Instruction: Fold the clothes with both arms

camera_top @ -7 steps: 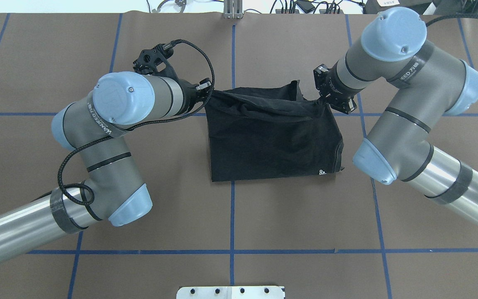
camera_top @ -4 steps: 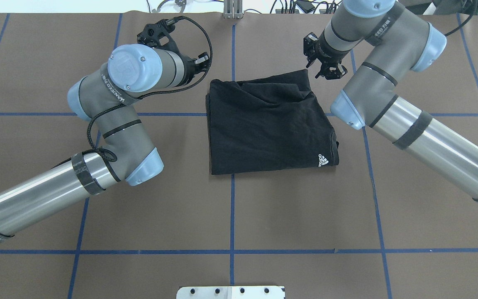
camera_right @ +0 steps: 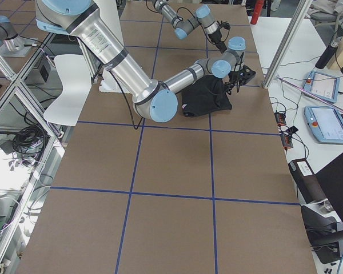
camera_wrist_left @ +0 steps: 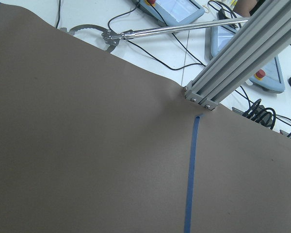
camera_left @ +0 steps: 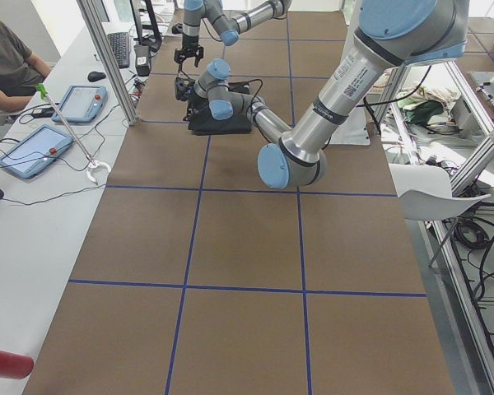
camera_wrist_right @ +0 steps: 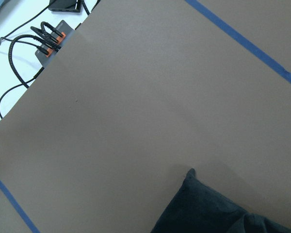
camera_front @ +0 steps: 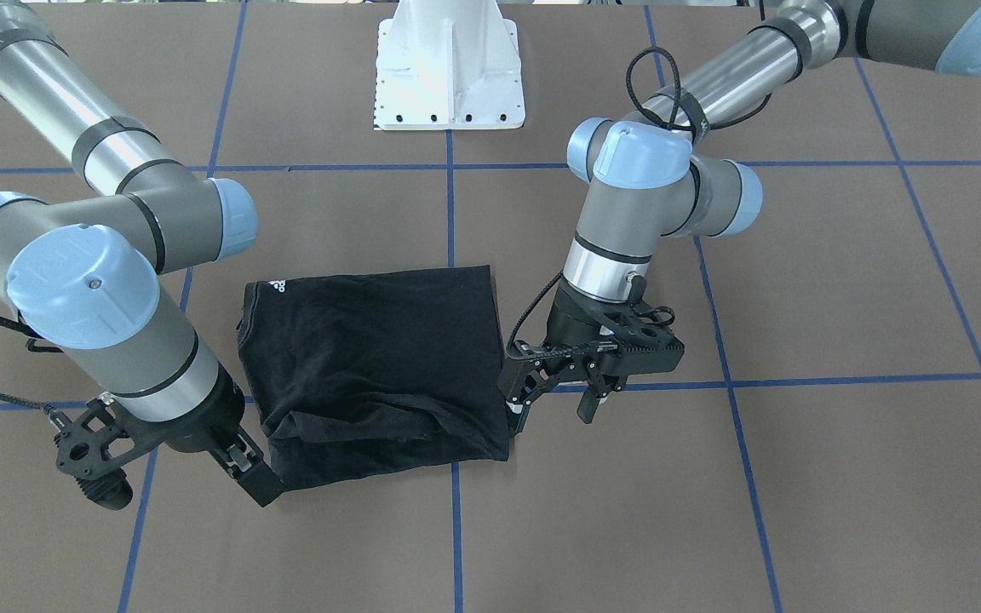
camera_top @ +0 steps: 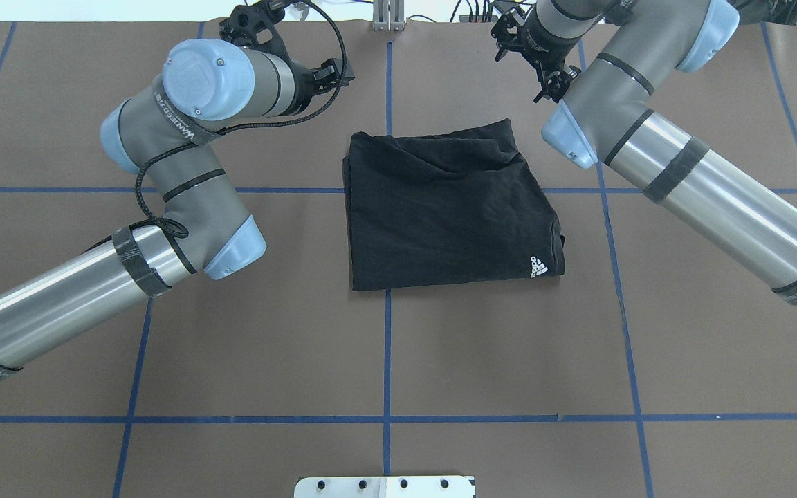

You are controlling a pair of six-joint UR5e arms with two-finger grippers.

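The black T-shirt (camera_top: 450,207) lies folded into a rough rectangle at the table's middle, its small white logo (camera_top: 539,267) at the near right corner. It also shows in the front view (camera_front: 371,366). My left gripper (camera_front: 552,405) is open and empty, beside the shirt's far left corner; from overhead it (camera_top: 331,72) sits apart from the cloth. My right gripper (camera_top: 528,61) stands open beyond the far right corner, holding nothing. The right wrist view shows only a shirt corner (camera_wrist_right: 218,208). The chest graphic is hidden.
The white pedestal base (camera_front: 448,68) stands at the near edge. An aluminium post (camera_top: 388,17) and cables line the far edge. Blue tape lines (camera_top: 387,360) grid the brown table. Tablets (camera_left: 33,148) and a seated person (camera_left: 8,58) are beyond the far edge.
Both grippers have let go of the shirt's lifted far edge, and it has dropped flat. Both arms have pulled away toward the far edge.
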